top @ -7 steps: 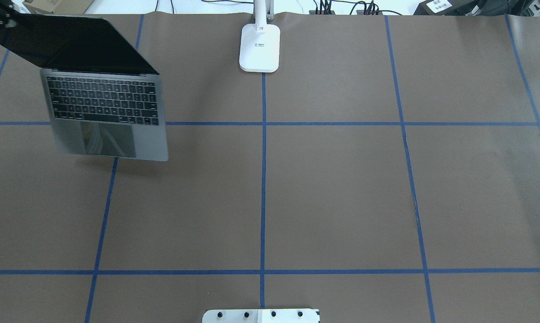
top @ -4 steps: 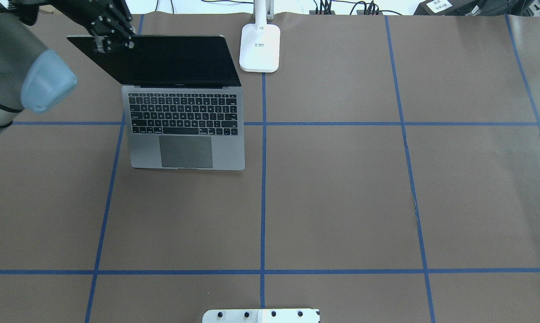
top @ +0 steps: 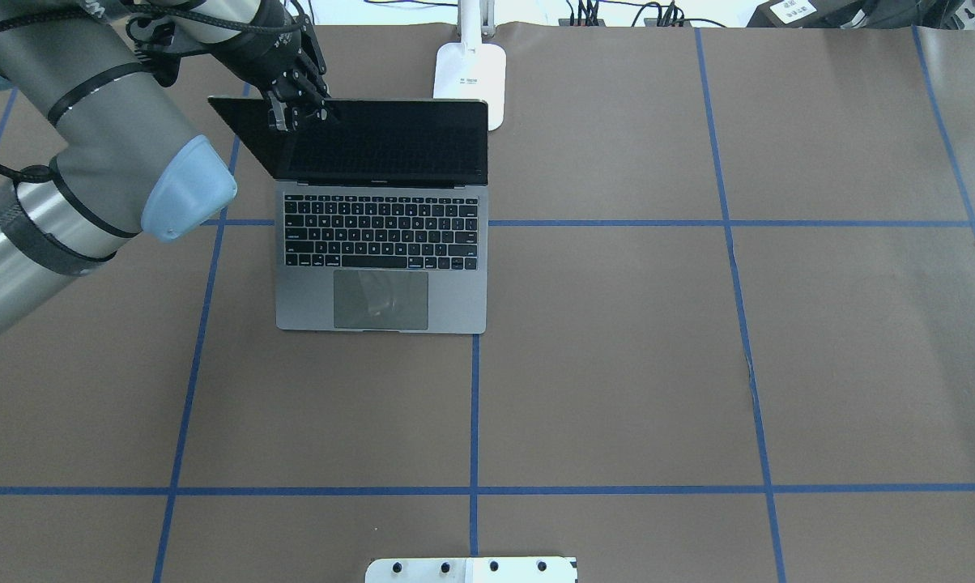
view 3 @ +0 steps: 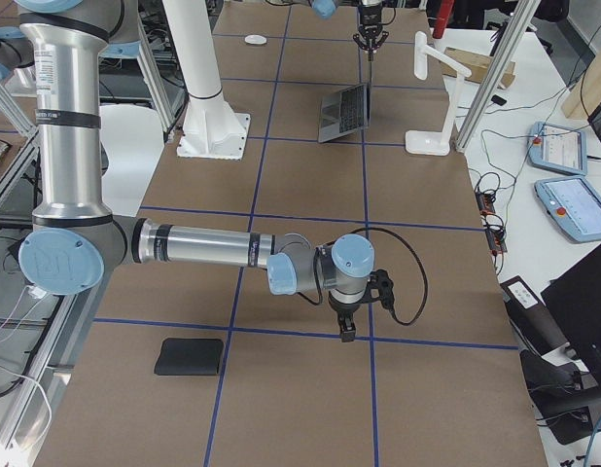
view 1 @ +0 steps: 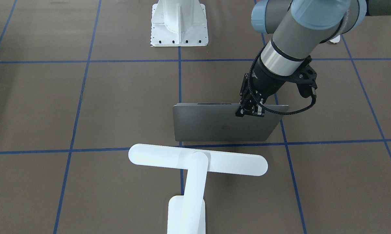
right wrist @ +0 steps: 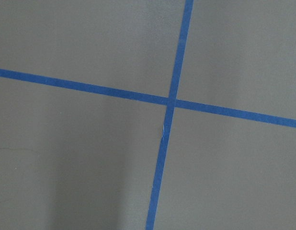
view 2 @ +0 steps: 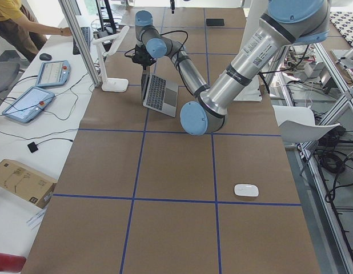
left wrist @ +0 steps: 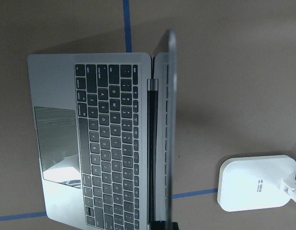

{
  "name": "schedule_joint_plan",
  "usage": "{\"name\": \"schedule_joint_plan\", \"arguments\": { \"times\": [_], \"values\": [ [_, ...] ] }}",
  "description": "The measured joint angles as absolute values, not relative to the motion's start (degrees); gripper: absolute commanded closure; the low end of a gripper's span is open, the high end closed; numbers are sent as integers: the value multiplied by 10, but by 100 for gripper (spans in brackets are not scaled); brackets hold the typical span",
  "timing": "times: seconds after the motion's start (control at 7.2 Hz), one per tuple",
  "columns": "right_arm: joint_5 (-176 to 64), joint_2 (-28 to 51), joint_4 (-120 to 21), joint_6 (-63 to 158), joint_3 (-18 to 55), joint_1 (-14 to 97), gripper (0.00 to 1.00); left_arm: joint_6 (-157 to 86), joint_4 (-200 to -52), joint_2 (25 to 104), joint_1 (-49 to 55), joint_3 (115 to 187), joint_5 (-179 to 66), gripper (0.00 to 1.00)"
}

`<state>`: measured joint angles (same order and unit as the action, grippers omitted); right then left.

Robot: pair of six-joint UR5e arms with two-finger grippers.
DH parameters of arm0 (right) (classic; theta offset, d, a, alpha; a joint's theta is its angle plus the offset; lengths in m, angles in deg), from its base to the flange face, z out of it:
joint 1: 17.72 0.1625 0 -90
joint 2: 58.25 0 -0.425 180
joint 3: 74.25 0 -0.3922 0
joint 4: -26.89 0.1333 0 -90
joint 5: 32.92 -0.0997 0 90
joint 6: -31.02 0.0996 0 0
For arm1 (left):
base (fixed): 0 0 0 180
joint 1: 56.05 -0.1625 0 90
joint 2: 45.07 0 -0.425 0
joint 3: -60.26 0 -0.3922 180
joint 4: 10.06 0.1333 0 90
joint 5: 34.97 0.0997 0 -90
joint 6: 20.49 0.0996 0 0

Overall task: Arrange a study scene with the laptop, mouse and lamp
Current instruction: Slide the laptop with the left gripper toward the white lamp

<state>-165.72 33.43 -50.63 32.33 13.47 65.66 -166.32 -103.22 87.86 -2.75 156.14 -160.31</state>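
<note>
Left fingers (view 1: 247,111) clamp the lid of the slim space-grey metal laptop (top: 382,267), probably to position it before the white T-shaped lamp (view 1: 195,162); right fingers are empty, whether open or closed unclear.

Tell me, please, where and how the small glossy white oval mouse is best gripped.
Grip the small glossy white oval mouse across its narrower width, at mid-length, coming straight down from above. It lies flat and low on the brown paper-covered table, so a side approach would likely find little to hold, and its rounded ends could slip.
</note>
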Motion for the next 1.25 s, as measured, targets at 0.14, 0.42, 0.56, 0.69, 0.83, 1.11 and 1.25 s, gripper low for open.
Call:
{"name": "schedule_joint_plan", "arguments": {
  "times": [0.14,0.42,0.56,0.69,0.83,1.11,1.25],
  "values": [
    [-1657,334,-506,323,135,656,0,-1677,-1065,883,-29,1532,-1593,100],
    [-1657,334,-506,323,135,655,0,-1700,-1126,896,-30,1471,-1573,100],
    [-1657,334,-506,323,135,654,0,-1707,-1140,902,-32,1452,-1565,100],
    [-1657,334,-506,323,135,653,0,-1716,-1151,910,-36,1436,-1556,100],
    [-1657,334,-506,323,135,651,0,-1724,-1163,915,-42,1423,-1545,100],
    [-1656,334,-506,323,135,650,0,-1731,-1184,917,-51,1407,-1531,93],
    [-1656,334,-506,323,135,649,0,-1732,-1187,917,-52,1405,-1529,49]
  ]
}}
